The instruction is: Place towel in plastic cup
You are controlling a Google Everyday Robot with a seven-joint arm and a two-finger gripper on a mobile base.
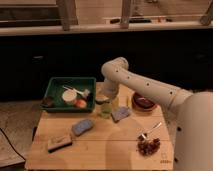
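Observation:
A translucent greenish plastic cup stands upright near the middle of the wooden table. A small grey-blue towel lies crumpled on the table just right of the cup, touching or almost touching it. My gripper hangs from the white arm right above the cup's rim, with its tip at the mouth of the cup. The arm hides the back of the cup, and I cannot tell whether anything is inside it.
A green tray at the back left holds a white cup, an orange fruit and a dark item. A blue sponge and a brown bar lie front left. A red bowl, a spoon and a dark red cluster are on the right.

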